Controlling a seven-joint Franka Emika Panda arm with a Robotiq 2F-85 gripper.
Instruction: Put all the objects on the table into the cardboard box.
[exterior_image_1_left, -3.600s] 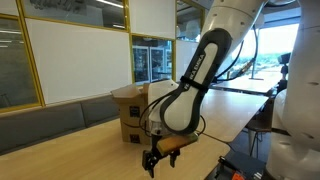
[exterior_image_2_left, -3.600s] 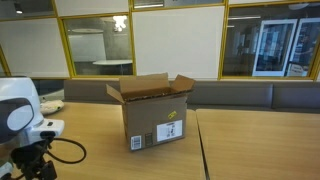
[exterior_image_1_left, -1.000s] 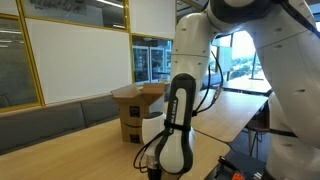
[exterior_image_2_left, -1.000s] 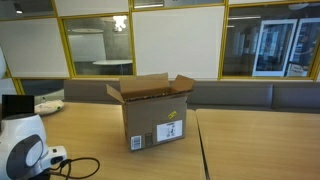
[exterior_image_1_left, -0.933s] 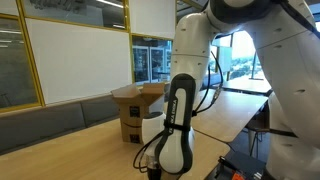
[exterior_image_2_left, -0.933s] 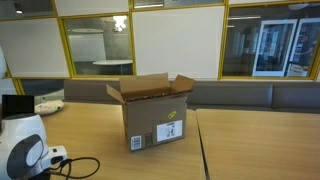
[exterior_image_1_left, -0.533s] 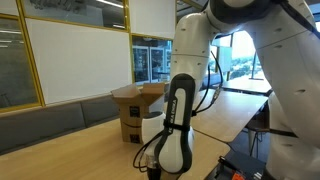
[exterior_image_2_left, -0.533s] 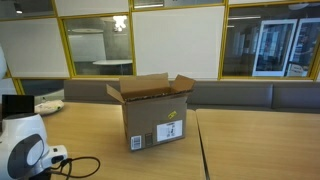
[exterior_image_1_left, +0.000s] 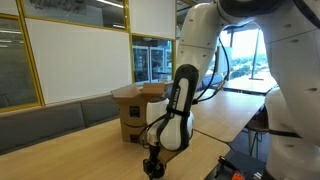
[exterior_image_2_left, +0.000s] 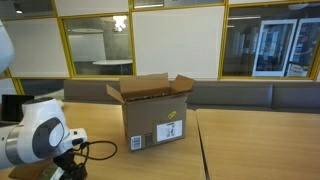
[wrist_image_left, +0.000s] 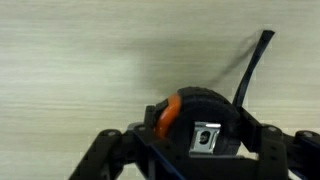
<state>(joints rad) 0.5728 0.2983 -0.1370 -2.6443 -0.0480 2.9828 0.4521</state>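
The arm has risen near the single cardboard box (exterior_image_2_left: 152, 110), its gripper (wrist_image_left: 192, 152) closed on the one black-and-orange tape measure (wrist_image_left: 215, 105).

The cardboard box (exterior_image_2_left: 152, 115) stands on the table (exterior_image_2_left: 250, 140), near its back edge. Behind the box, a bench (exterior_image_2_left: 240, 95) runs along the wall. In both exterior views the hand (exterior_image_1_left: 152, 166) is in front of the box and well apart from it, low over the front part of the table. In an exterior view the arm (exterior_image_2_left: 35, 142) is to the left of the box and nearer to the camera than the box. In the wrist view a tape measure (wrist_image_left: 200, 120) is between the two fingers (wrist_image_left: 108, 152). Its strap (wrist_image_left: 255, 65) reaches away from the hand. I cannot tell if it touches the table.
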